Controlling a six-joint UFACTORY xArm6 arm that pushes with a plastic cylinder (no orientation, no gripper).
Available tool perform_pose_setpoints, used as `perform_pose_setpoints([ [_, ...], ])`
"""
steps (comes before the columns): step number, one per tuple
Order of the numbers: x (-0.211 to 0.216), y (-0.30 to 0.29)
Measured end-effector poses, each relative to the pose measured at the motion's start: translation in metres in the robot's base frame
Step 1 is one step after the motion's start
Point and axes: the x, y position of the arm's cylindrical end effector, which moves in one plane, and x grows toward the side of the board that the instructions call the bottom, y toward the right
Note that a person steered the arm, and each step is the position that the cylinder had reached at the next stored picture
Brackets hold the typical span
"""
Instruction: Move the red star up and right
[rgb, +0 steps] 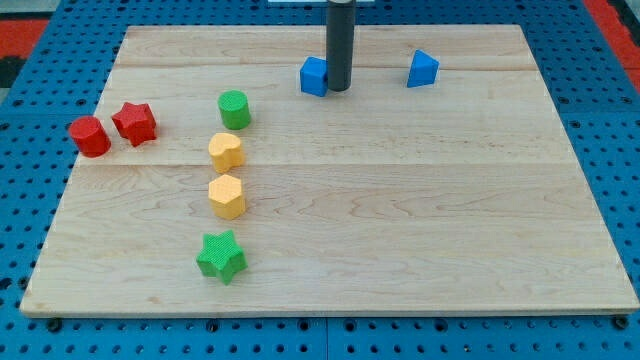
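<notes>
My tip is a bare rod end with no jaws to part or close. It stands at the far middle of the wooden board, touching or just beside the right face of a blue cube. A blue triangular block sits farther right, apart from it.

The red star lies well apart, near the board's left edge, with a red cylinder just beside it on the left. To drive the star up and right, I judge the tip must get to its near-left side, into the narrow space by the cylinder.

A green cylinder, two yellow blocks and a green star form a column right of the star, below the likely path.
</notes>
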Motion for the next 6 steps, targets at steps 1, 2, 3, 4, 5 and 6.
perform_pose_setpoints([
  [1, -0.02, 0.0],
  [2, -0.023, 0.002],
  [3, 0.031, 0.033],
  [4, 0.098, 0.015],
  [5, 0.098, -0.042],
  [6, 0.088, -0.092],
])
